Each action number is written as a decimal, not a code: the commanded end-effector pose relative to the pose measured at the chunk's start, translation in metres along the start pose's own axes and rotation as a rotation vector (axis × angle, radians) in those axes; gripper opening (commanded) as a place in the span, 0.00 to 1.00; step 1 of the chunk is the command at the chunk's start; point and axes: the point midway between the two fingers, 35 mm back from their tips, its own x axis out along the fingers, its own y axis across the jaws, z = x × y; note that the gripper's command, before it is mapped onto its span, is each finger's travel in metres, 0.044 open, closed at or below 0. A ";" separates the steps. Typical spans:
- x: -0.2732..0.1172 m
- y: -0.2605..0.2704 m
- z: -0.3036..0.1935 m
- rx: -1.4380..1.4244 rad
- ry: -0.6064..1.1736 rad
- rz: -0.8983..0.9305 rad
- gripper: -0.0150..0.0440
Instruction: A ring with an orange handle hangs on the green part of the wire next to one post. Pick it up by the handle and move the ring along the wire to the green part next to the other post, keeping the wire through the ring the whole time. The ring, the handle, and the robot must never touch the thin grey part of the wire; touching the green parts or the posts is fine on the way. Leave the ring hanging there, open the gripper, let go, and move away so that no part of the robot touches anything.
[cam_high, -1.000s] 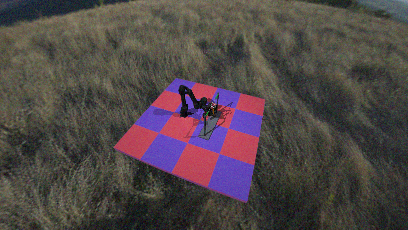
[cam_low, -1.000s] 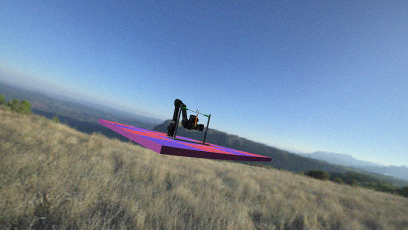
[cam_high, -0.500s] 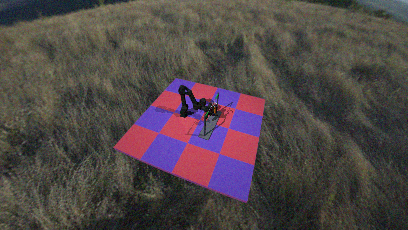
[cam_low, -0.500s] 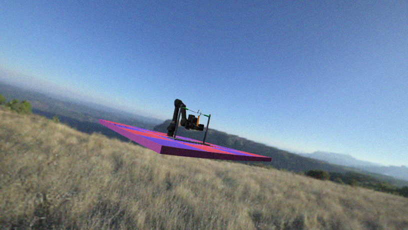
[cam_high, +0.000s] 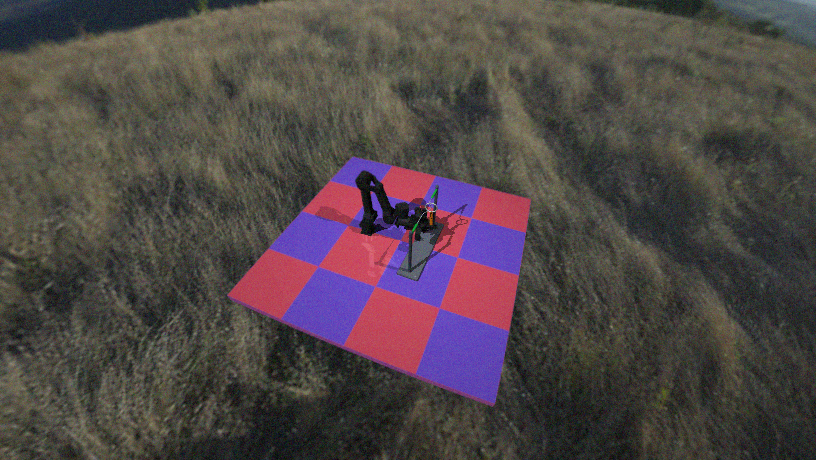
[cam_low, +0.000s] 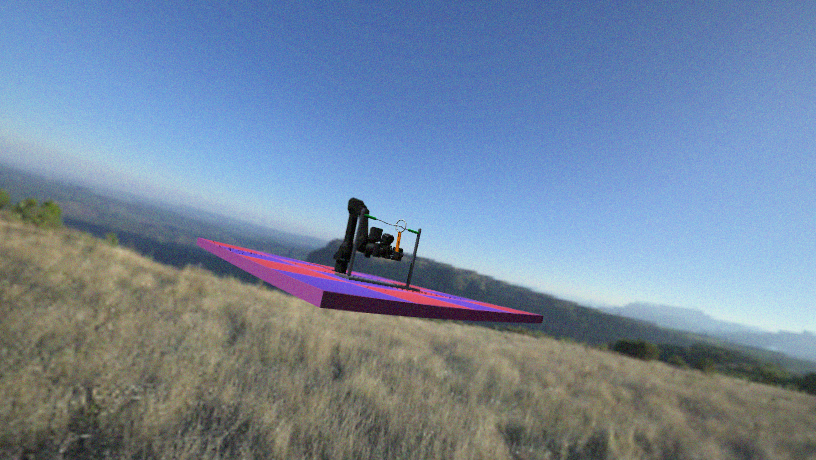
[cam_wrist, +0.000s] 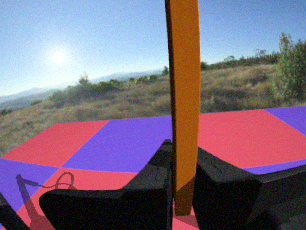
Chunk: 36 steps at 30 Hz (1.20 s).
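The ring (cam_high: 425, 206) (cam_low: 406, 225) appears to be around the wire, close to the inner end of the green part (cam_high: 434, 195) (cam_low: 412, 231) by the far post (cam_high: 436, 190) (cam_low: 414, 257). The thin grey wire (cam_low: 384, 221) seems to pass through it; contact is too small to tell. My gripper (cam_high: 430, 225) (cam_low: 398, 254) (cam_wrist: 173, 144) is shut on the orange handle (cam_high: 431, 217) (cam_low: 398, 240) (cam_wrist: 185, 100), which stands nearly upright below the ring. The other green part (cam_high: 415, 226) (cam_low: 370, 217) is by the near post (cam_high: 410, 251) (cam_low: 354, 245).
The posts stand on a grey base plate (cam_high: 420, 257) on the red and blue checkered board (cam_high: 400, 328) (cam_low: 365, 290) (cam_wrist: 135, 140). The arm comes in below the wire, and my gripper is between the posts in the exterior view, nearer the far post. The ring's shadow (cam_wrist: 65, 174) falls on the board.
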 end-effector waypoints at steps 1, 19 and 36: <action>-0.002 0.004 -0.003 -0.015 0.007 0.096 0.00; -0.009 0.019 -0.004 -0.057 0.006 0.410 0.00; -0.015 0.031 -0.005 -0.056 0.000 0.226 0.00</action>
